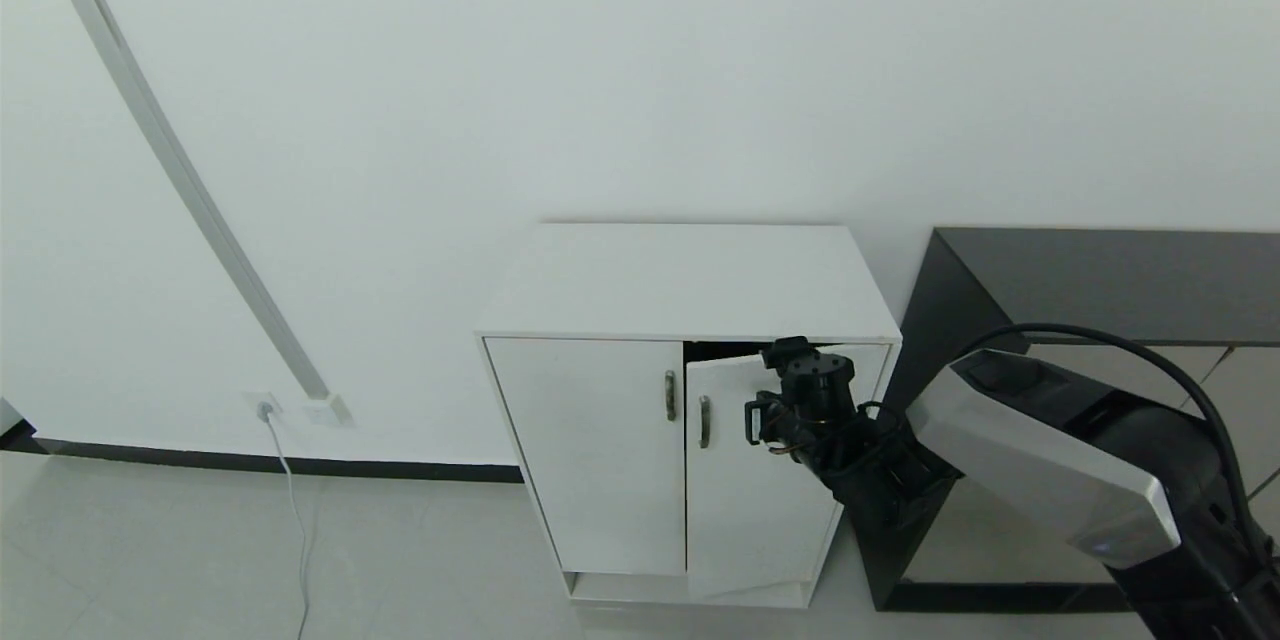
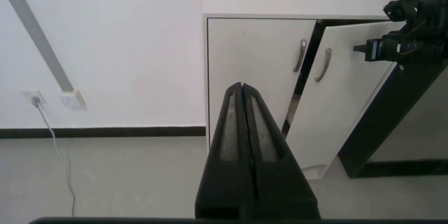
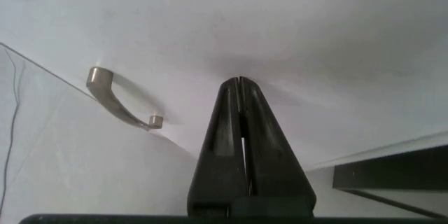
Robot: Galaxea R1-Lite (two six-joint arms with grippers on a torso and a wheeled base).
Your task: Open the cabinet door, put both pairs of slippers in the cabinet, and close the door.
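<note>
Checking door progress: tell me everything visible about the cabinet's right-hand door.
The right door is a plain white matte panel with one curved metal handle near its inner edge. It stands partly open, swung outward, a dark gap showing beside the closed left door. The right gripper, shut, points at its front face; contact is unclear.

White two-door cabinet (image 1: 680, 285), right door (image 1: 755, 510) slightly ajar, left door (image 1: 590, 450) shut.

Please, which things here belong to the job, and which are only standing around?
For the job: cabinet, its right door (ajar), that door's handle, right claw at the door.
Only standing around: wall socket, cable, wall duct, dark cupboard.
</note>
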